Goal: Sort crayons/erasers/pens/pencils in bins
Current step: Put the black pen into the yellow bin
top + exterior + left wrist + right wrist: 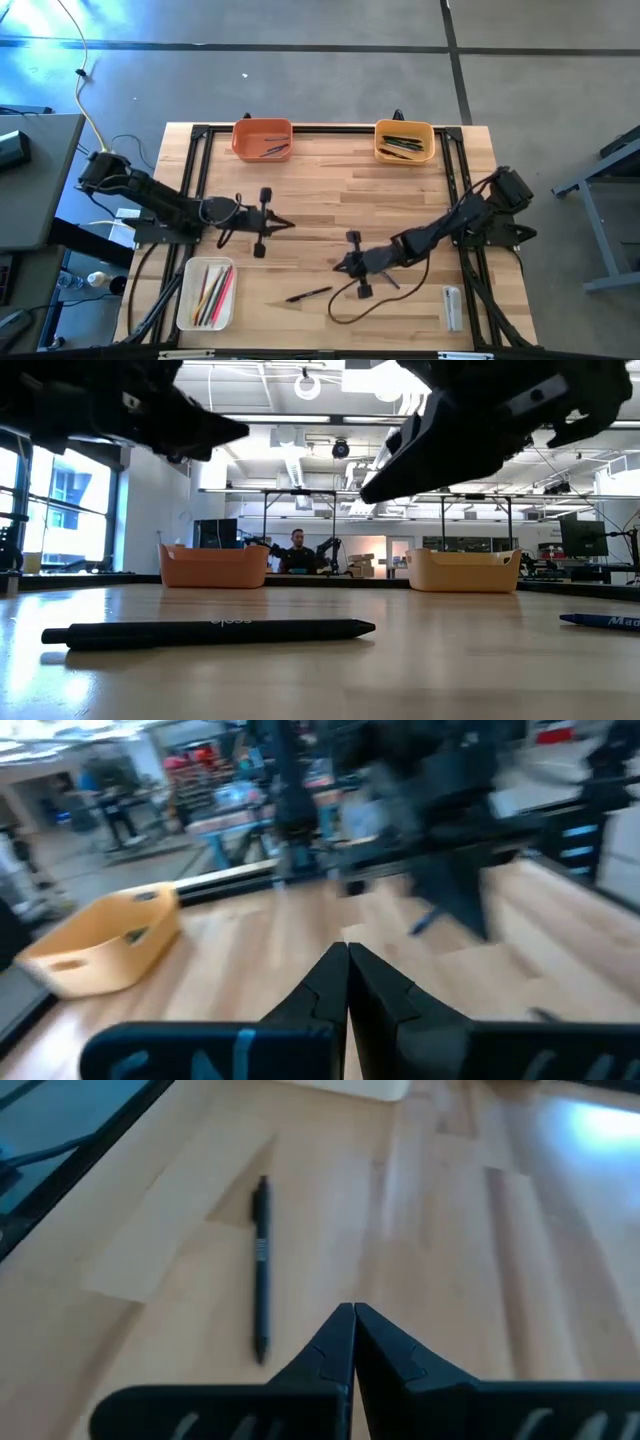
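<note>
A black pen (pixel 308 294) lies flat on the wood near the table's near edge; the low view (pixel 210 632) and the right wrist view (pixel 261 1265) show it too. My right gripper (pixel 338 266) (pixel 354 1315) hovers shut just to the pen's far right, pointing left and holding nothing. My left gripper (pixel 288 224) (pixel 348 955) is shut and empty at mid-table, pointing right. The orange bin (pixel 262 138) and the yellow-orange bin (pixel 404 140) sit at the far edge with dark sticks inside. The white bin (pixel 206 293) holds coloured pencils.
A blue stick (pixel 600 620) (pixel 388 281) lies on the table under the right arm. A small clear-grey block (pixel 452 306) sits near the near right corner. A black cable (pixel 350 312) loops in the air from my right arm. A person (pixel 296 550) sits in the room beyond.
</note>
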